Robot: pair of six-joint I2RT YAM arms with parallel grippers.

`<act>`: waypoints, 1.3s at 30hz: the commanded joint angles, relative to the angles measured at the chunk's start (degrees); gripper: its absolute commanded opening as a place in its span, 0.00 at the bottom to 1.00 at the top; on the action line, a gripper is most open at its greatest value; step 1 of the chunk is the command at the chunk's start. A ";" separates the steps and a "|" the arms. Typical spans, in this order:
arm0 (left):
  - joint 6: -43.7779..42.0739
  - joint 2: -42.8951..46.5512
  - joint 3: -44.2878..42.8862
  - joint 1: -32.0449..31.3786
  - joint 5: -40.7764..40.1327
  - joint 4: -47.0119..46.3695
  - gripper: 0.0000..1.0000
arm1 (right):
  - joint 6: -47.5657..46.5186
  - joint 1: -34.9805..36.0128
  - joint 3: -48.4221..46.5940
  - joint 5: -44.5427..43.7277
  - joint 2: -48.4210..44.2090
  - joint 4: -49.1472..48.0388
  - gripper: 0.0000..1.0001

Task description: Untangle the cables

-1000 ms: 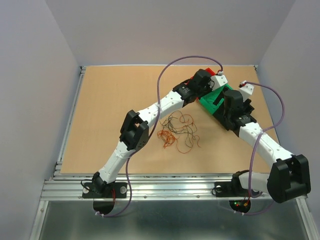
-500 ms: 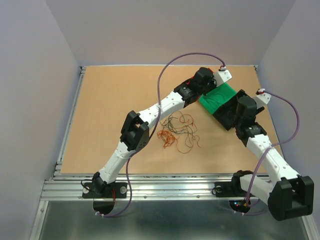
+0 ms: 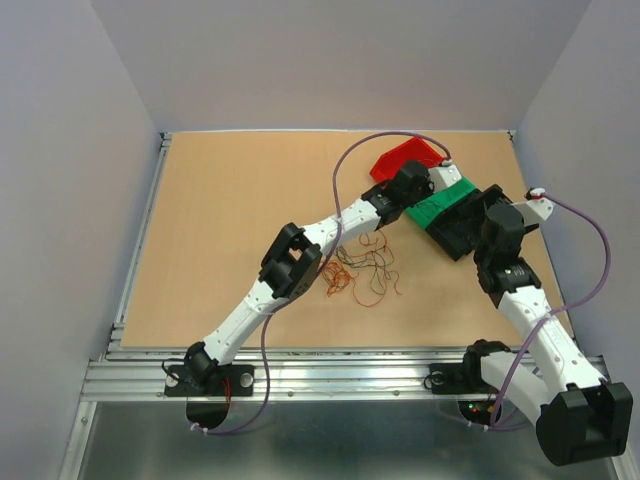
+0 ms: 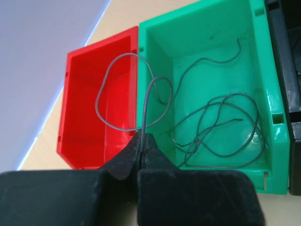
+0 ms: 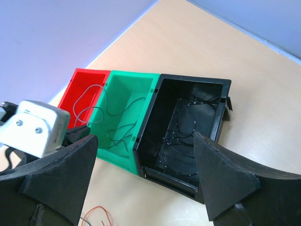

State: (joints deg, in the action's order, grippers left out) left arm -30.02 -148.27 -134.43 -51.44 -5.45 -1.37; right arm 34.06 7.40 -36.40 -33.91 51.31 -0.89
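Table [image 3: 220, 220]: cable [image 4: 144, 113] in left end effector [image 4: 142, 142]

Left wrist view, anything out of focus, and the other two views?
Left wrist: the left gripper, shut on a grey cable, is soft and dark up close; the green bin is sharp. Right wrist: the open right gripper looms dark. Top external: evenly lit, cables hair-thin.

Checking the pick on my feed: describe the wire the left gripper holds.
On the table's far right stand a red bin, green bin and black bin in a row. At the red-green wall, the left gripper is shut on one grey wire. It rises in a loop; the other grey wires lie flat in the green bin.
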 commanded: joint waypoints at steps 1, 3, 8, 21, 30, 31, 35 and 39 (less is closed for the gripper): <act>-0.74 0.35 -3.82 -1.20 0.00 -5.93 0.00 | 1.18 -0.98 1.86 -1.51 -2.18 -2.98 0.88; -0.92 -0.44 -3.91 -1.90 0.62 -5.93 0.00 | 1.44 -1.24 2.04 -2.03 -2.79 -2.89 0.88; -1.18 -0.01 -3.82 -3.57 2.11 -4.88 0.00 | 2.23 -2.04 2.91 -2.48 -4.20 -2.89 0.88; 6.38 -3.52 -3.29 -3.58 3.96 -1.54 0.00 | 2.41 -2.65 3.80 -1.95 -6.48 -2.89 0.88; 6.38 -0.80 -2.68 -2.17 3.17 -1.62 0.42 | 2.24 -2.74 3.36 -1.07 -5.43 -2.98 0.88; 6.20 -0.27 -2.50 -2.17 3.17 -1.54 0.43 | 2.23 -2.74 3.36 -0.90 -5.17 -2.89 0.88; 5.41 2.63 -1.01 -1.82 3.26 -1.53 0.57 | 2.41 -2.92 3.18 -0.89 -4.73 -2.89 0.88; 5.41 6.05 1.18 -1.73 3.96 -1.45 0.64 | 2.41 -3.09 3.27 -0.37 -5.08 -2.81 0.88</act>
State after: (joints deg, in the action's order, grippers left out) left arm -24.58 -151.52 -133.97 -53.04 -1.98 -1.39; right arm 36.07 5.06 -33.58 -34.41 46.65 -1.13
